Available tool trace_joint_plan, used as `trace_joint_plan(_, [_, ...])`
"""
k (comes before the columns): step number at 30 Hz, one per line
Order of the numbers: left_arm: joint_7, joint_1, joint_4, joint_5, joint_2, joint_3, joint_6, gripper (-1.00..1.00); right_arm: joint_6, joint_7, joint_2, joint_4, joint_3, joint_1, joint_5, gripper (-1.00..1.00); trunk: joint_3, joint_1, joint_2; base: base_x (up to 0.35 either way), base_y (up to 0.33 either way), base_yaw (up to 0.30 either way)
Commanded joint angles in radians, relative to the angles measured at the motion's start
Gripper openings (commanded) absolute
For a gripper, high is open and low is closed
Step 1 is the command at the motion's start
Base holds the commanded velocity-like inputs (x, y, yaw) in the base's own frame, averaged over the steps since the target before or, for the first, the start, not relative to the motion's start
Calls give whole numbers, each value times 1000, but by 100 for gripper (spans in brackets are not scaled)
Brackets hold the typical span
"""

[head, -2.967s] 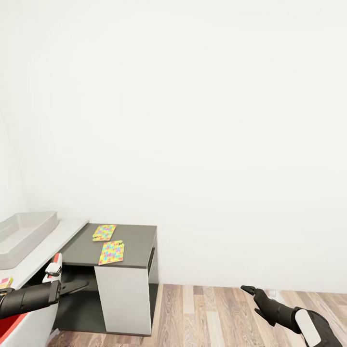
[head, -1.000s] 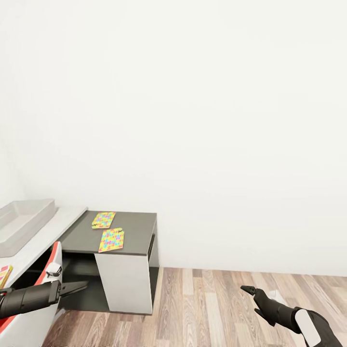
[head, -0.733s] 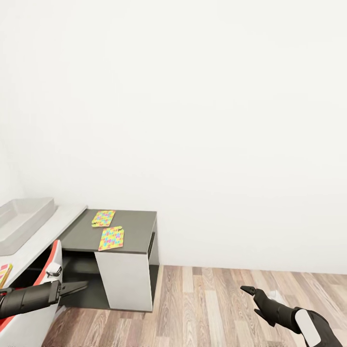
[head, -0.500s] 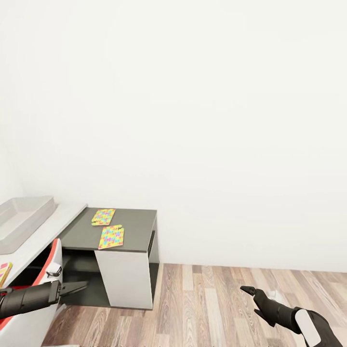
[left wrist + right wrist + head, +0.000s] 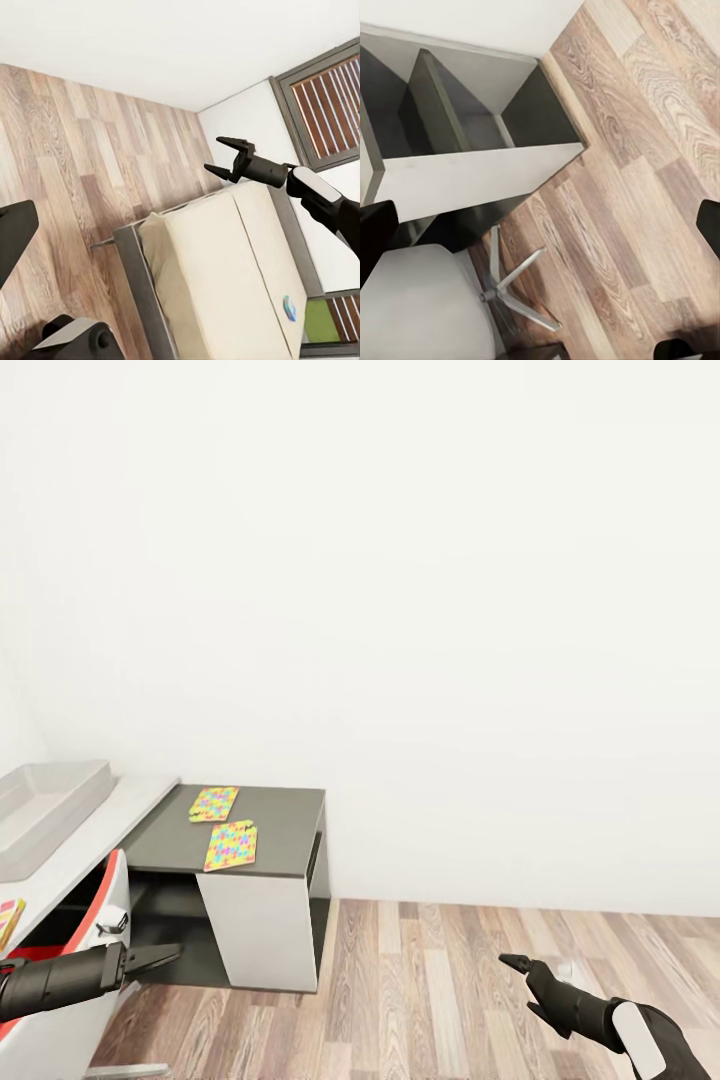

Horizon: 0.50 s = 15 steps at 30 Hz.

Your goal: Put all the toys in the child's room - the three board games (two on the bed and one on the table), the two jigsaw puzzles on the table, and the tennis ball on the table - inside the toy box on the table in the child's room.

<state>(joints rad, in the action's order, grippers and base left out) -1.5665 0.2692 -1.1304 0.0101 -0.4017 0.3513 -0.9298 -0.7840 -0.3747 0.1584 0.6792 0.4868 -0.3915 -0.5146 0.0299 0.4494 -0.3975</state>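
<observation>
puzzles (image 5: 222, 823): two, flat on table (image 5: 285, 830) dark wing, apart
toy box (image 5: 40, 815): seen on pale top
left gripper (image 5: 160, 957): parted, nothing held
right gripper (image 5: 518, 966): parted, nothing held

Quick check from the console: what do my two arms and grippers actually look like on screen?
Both arms are matte black. The left gripper has two slim, dark, tapering fingers on a cylindrical black forearm with a collar ring. The right gripper is black with pointed fingertips, and its forearm carries a glossy white panel. No cables or markings are visible.
</observation>
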Motion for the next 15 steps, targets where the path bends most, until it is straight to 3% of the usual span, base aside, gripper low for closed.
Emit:
trace_joint_plan(1, [-4,1,0,-1,0,0,-11,100,-6,-4,0,0,4,-1,3,100,4,1,-2,0,0,0])
trace_joint_plan(15, [-4,1,0,-1,0,0,-11,100,-5,-6,-1,0,4,-1,2,100,27,1,-2,0,0,0])
